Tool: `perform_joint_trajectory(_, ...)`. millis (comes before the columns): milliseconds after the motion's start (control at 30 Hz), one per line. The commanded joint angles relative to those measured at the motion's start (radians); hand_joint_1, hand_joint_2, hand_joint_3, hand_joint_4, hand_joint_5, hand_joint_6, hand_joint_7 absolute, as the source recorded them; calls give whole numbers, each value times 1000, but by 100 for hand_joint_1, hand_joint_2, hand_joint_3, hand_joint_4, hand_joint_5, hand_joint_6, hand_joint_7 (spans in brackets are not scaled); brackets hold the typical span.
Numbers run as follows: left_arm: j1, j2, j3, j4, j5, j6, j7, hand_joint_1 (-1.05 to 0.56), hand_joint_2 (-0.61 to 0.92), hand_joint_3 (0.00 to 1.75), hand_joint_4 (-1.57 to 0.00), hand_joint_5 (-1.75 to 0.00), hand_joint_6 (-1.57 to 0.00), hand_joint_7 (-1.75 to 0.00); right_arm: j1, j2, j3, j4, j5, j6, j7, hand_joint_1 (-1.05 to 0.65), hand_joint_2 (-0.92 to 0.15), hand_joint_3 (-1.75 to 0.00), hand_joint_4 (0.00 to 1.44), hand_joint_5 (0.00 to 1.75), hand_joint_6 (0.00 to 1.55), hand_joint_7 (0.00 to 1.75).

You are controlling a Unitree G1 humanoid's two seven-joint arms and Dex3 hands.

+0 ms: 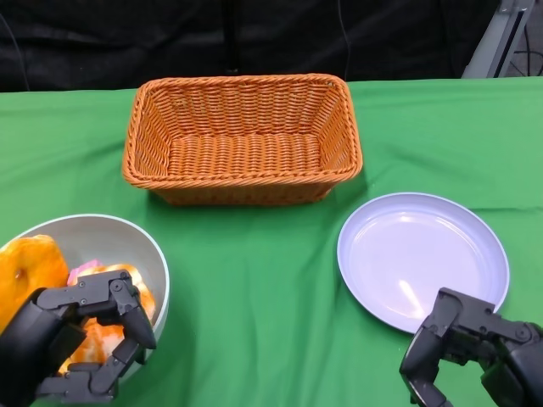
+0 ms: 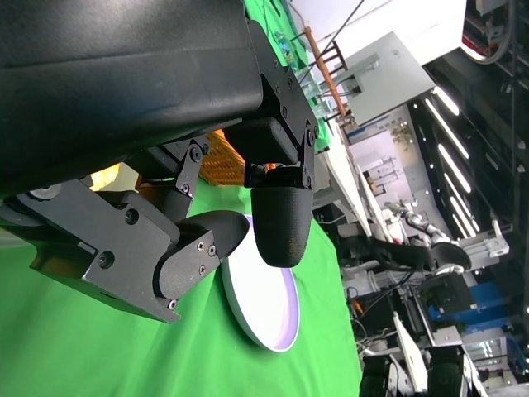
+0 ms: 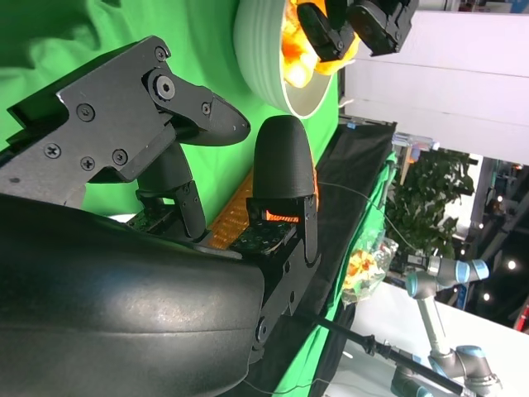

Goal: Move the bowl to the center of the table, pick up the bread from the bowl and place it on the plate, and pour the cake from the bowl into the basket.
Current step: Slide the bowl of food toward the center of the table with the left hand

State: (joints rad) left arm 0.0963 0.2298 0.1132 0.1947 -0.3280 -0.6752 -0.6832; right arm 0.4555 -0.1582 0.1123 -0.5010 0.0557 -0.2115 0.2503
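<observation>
Nearest the robot, the left robot hand [image 1: 81, 343] hung over the near right part of the bowl [image 1: 151, 254], fingers closed and curved, nothing gripped. The right robot hand [image 1: 475, 352] sat at the near right, just at the near rim of the plate [image 1: 424, 254], fingers closed and holding nothing.

The bowl, pale grey, stood at the near left edge of the counter [image 1: 254, 297], which carried a green cloth. Inside it lay the bread [image 1: 30, 267], an orange-brown piece against the left wall, and the cake [image 1: 110, 301], orange and white, partly hidden under the left robot hand's fingers.

The plate, pale lilac, lay on the right, well apart from the bowl.

Farther back, the basket [image 1: 242, 140], woven and orange-brown, stood at the counter's centre. Bare green cloth separated bowl, plate and basket.

Beyond the counter hung a black backdrop [image 1: 254, 34].
</observation>
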Motion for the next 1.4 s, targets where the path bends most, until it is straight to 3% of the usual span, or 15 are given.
perform_joint_trajectory(33, -6, 25, 15, -6, -13, -10, -3, -7, 57, 112, -74, -161, -76, -129, 8, -3, -2, -16, 14, -2, -1, -13, -52, -100, 72, 164, 64, 140)
perform_joint_trajectory(133, -22, 31, 39, -22, -2, -31, 23, -6, 58, 109, -74, -160, -76, -128, 0, -5, 0, -22, 4, 12, -4, -14, -52, -99, 72, 164, 64, 140)
perform_joint_trajectory(200, -41, 38, 60, -27, -1, -50, 34, -5, 63, 98, -74, -157, -78, -122, -3, -4, 5, -28, 6, 20, -3, -14, -53, -99, 72, 164, 64, 140)
perform_joint_trajectory(333, -74, 58, 101, -32, 17, -63, 71, -24, 89, 35, -74, -125, -89, -73, -1, -2, 17, -36, 5, 29, -3, -11, -52, -99, 73, 165, 65, 141)
perform_joint_trajectory(367, -83, 67, 117, -32, 17, -61, 85, -28, 90, 30, -74, -120, -90, -67, 1, -1, 19, -40, 1, 31, -7, -11, -52, -100, 73, 165, 65, 141)
perform_joint_trajectory(433, -95, 81, 140, -32, 13, -56, 102, -40, 92, 21, -81, -69, -91, -26, 4, 2, 21, -48, -5, 37, -14, -12, -52, -100, 73, 164, 65, 140)
perform_joint_trajectory(467, -97, 85, 145, -32, 12, -55, 106, -41, 92, 19, -84, -58, -92, -17, 4, 2, 21, -51, -7, 39, -15, -12, -52, -100, 74, 164, 65, 140)
perform_joint_trajectory(500, -99, 102, 160, -34, 30, -54, 118, -42, 92, 18, -85, -52, -93, -12, 4, 4, 21, -55, -12, 41, -20, -12, -52, -100, 74, 164, 65, 139)
perform_joint_trajectory(533, -98, 120, 173, -38, 35, -47, 124, -52, 92, 21, -80, -34, -83, -5, 4, 5, 21, -58, -16, 41, -23, -15, -52, -99, 74, 163, 66, 139)
perform_joint_trajectory(633, -91, 164, 195, -62, 19, 11, 125, -63, 92, 24, -67, -9, -64, -1, 4, 4, 25, -65, -24, 39, -26, -16, -54, -96, 74, 163, 66, 138)
perform_joint_trajectory(700, -84, 188, 210, -73, 47, 54, 147, -65, 92, 25, -63, -5, -61, 0, 7, 4, 29, -69, -27, 39, -28, -16, -54, -95, 74, 163, 66, 138)
perform_joint_trajectory(800, -81, 249, 244, -62, 170, 109, 214, -77, 92, 33, -43, 0, -42, 0, 11, 3, 32, -74, -35, 41, -33, -16, -54, -94, 74, 163, 67, 138)
perform_joint_trajectory(900, -78, 283, 264, -56, 274, 186, 292, -85, 92, 37, -32, 0, -34, 0, 11, 3, 32, -72, -35, 40, -34, -16, -54, -94, 75, 162, 67, 137)
perform_joint_trajectory(1133, -155, 317, 269, 100, 346, 218, 402, -84, 92, 45, -31, -1, -30, -1, 4, 8, 40, -69, -32, 50, -35, -14, -54, -95, 74, 163, 67, 136)
perform_joint_trajectory(1400, -272, 405, 224, 347, 456, 370, 510, -83, 92, 54, -21, 0, -24, 0, -2, 15, 53, -68, -53, 51, -49, -17, -53, -95, 75, 163, 67, 137)
